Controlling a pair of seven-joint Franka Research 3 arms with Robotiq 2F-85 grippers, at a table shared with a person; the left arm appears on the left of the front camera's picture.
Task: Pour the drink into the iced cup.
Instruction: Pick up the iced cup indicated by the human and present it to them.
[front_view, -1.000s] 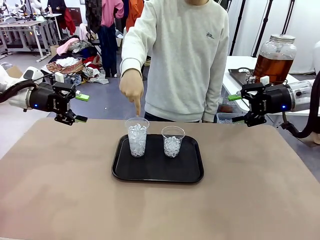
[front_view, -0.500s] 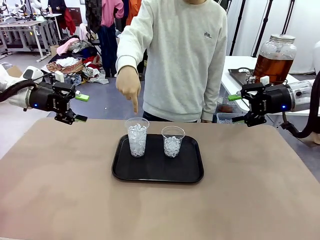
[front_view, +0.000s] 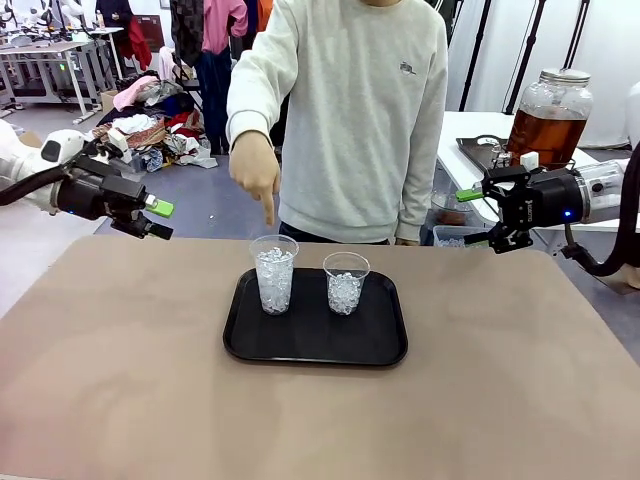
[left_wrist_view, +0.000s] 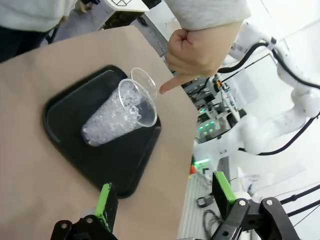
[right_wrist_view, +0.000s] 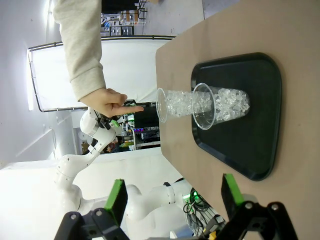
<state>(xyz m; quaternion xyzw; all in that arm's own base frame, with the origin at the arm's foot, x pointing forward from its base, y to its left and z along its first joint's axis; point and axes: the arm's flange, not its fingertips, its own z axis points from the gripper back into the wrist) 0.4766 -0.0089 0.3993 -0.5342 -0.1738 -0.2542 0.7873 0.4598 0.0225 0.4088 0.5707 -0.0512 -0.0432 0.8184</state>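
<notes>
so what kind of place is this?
Probably a robotics lab or data-collection room staged as a drink counter, not a real café. A tea jar dispenser stands off to the side, there are heaped clothes on the floor, and cluttered workbenches stand behind.

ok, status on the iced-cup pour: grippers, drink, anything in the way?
Left gripper, right gripper open, empty, clear of the black tray. Amber drink in round glass jar, off-table behind right gripper. Person's hand pointing over taller clear ice-filled cup.

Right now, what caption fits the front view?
Person's hand points at taller iced cup on black tray; left claw, right claw open.
</notes>
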